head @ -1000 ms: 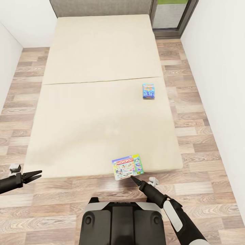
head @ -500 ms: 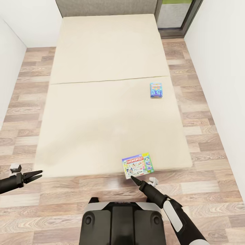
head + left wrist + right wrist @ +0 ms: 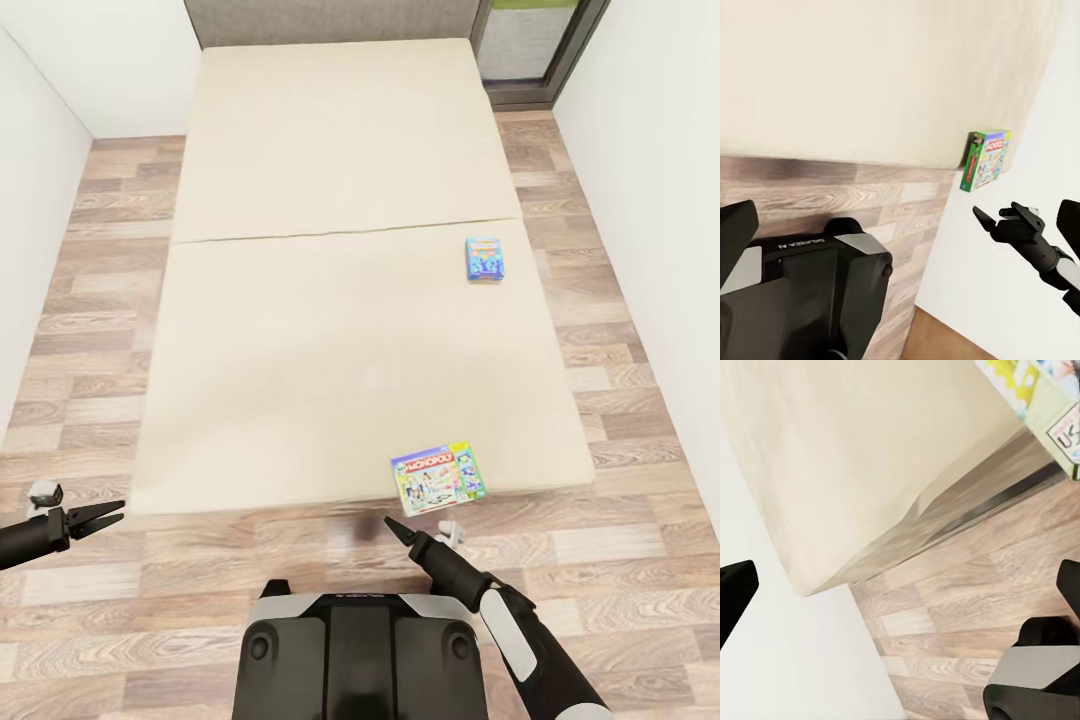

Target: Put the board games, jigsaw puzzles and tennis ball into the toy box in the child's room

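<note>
The robot's trunk and base [image 3: 360, 655] is a blocky black body with rounded shoulders, a glossy dark centre panel and a thin band along its top edge, pale grey at the sides and black in the middle, carrying small pale lettering too fine to read. The left wrist view shows that same band with upside-down lettering on a black plate. The slim matt black left arm [image 3: 25, 538] ends in the pointed, tapering black left gripper [image 3: 108, 515], with a small white-and-grey block mounted above the wrist. The right arm [image 3: 520, 640] is black with a light grey sleeve section, narrowing to the dark, cone-like right gripper [image 3: 392, 524], flanked by a small white fitting.
</note>
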Controlling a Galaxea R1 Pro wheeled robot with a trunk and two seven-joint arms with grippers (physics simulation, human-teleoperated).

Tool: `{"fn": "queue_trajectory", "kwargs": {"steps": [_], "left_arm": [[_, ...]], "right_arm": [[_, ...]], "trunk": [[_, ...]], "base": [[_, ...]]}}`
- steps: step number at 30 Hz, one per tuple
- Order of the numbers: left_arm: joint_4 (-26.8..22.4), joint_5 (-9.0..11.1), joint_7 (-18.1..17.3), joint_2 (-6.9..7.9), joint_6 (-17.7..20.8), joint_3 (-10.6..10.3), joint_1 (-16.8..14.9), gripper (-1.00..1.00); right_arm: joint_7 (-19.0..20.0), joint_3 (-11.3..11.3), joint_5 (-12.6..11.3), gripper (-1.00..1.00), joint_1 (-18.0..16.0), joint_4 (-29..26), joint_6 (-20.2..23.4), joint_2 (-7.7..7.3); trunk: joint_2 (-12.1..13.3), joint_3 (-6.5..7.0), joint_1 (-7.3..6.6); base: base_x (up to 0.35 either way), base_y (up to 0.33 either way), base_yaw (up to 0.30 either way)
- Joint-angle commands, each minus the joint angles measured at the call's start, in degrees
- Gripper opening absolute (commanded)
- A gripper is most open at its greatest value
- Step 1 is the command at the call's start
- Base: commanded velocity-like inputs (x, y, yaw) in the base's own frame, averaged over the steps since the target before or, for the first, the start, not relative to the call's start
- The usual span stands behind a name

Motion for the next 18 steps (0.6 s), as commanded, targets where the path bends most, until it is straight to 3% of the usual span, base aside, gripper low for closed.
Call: {"fn": "queue_trajectory", "kwargs": {"steps": [1,18], "left_arm": [[0.02,0.24,-0.18,0.03,0.61,-0.22,-0.01,1.00],[0.05,0.29,-0.35,0.03,0.61,-0.22,-0.01,1.00]], "right_arm": [[0.00,-0.03,-0.60,1.00,0.00,-0.03,0.55,-0.01],[0.01,-0.42,-0.76,1.00,-0.01,0.21,0.73,0.05]], "trunk": [[-0.06,-0.04,0.02],[-0.06,-0.04,0.02]], "base": [[-0.011,0.069,0.000],[-0.019,0.024,0.000]]}}
